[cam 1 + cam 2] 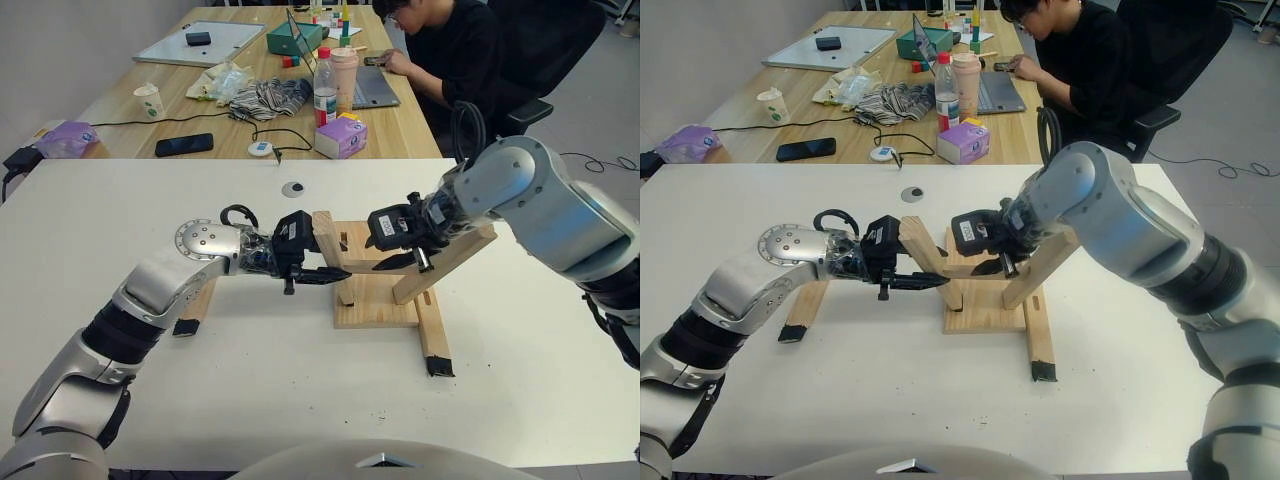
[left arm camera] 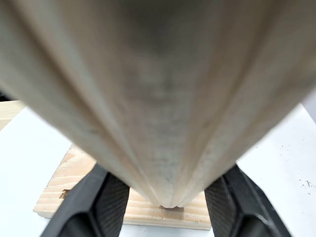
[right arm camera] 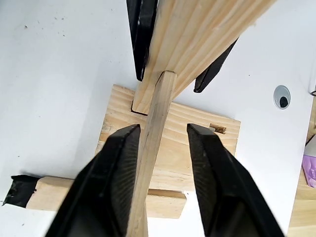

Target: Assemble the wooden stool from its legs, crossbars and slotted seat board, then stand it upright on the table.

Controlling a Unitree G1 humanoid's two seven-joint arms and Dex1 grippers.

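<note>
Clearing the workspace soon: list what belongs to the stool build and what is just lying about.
Job: pale slotted wooden seat board, upright wooden leg, thin wooden crossbar, black-tipped wooden leg lying flat.
Lying about: red-capped clear plastic bottle, small purple box, black phone, white paper cup.

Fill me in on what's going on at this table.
The robot is partway through building the wooden stool. The seat board lies flat on the white table. The left tool is clamped on a leg standing tilted in the board, and the right tool is at a crossbar whose end meets that leg. A second leg leans over the board. Two loose legs lie on the table, one beside the board, one under the left arm.
</note>
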